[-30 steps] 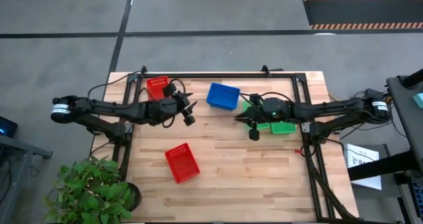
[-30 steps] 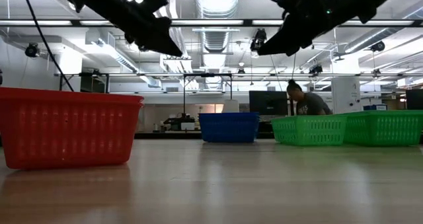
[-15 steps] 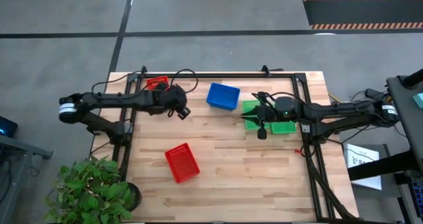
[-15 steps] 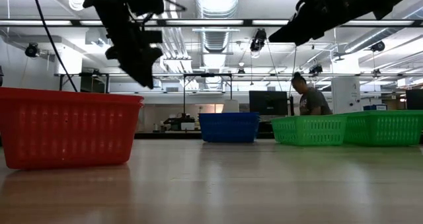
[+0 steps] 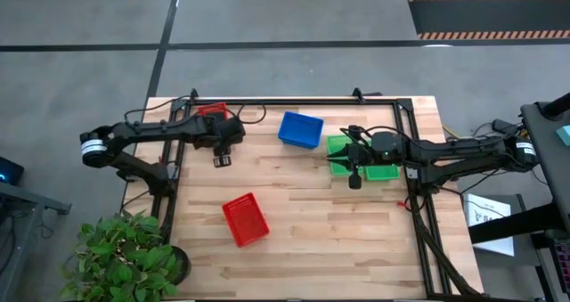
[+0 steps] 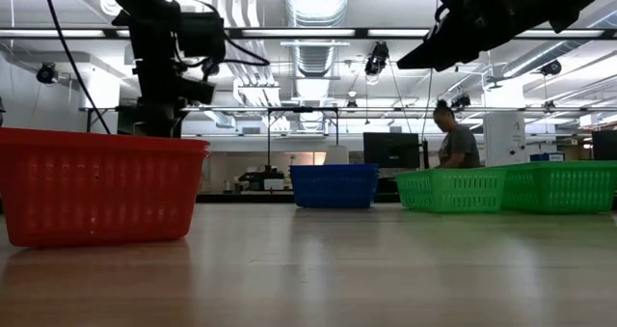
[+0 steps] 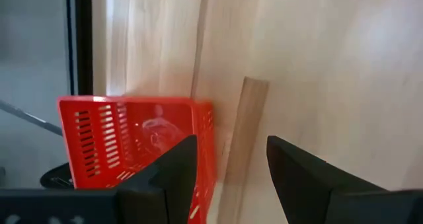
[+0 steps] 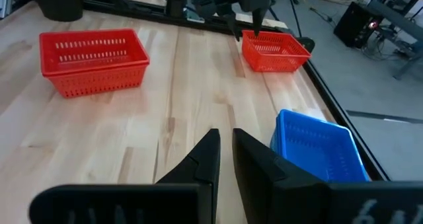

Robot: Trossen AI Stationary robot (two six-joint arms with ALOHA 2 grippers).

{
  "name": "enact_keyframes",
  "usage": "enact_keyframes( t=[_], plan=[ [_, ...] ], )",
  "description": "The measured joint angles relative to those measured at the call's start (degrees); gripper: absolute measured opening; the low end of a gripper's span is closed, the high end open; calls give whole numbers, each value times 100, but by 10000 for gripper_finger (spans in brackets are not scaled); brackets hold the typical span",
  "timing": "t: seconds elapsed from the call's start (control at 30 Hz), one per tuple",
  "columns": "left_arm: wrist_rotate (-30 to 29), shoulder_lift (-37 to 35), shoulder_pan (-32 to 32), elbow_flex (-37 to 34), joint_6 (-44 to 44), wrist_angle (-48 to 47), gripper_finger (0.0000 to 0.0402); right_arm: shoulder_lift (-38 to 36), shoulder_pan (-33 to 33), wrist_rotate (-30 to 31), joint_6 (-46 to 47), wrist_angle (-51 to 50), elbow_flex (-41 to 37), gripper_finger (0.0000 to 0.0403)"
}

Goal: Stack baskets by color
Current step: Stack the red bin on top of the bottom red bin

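One red basket (image 5: 245, 219) rests on its base near the table's front, and another red basket (image 5: 211, 112) stands at the far left corner, partly under my left arm. My left gripper (image 5: 220, 159) hangs open, pointing down just beside that far basket (image 7: 132, 145); it touches nothing. The blue basket (image 5: 300, 129) sits at the far middle. Two green baskets (image 6: 451, 189) (image 6: 562, 186) stand side by side under my right arm. My right gripper (image 5: 354, 179) is shut, raised above the table beside the green ones.
A darker stave of the tabletop's own wood shows between my left fingers in the wrist view. A black frame (image 5: 294, 100) runs along the table's far and side edges. Bare wood lies in the middle and near right. A person (image 6: 453, 144) stands far behind the table.
My left gripper has swung from mid-table toward the left edge and the far red basket, tipping from nearly level to pointing steeply down and sinking well down; it stays open. My right gripper has drawn slightly back toward the right edge.
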Motion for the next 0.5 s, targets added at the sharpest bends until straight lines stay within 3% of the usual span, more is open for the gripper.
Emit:
enact_keyframes(
  t=[0.5],
  plan=[
    [66,0,735,-578,593,733,166,0,0,0,18,-80,-1,34]
  ],
)
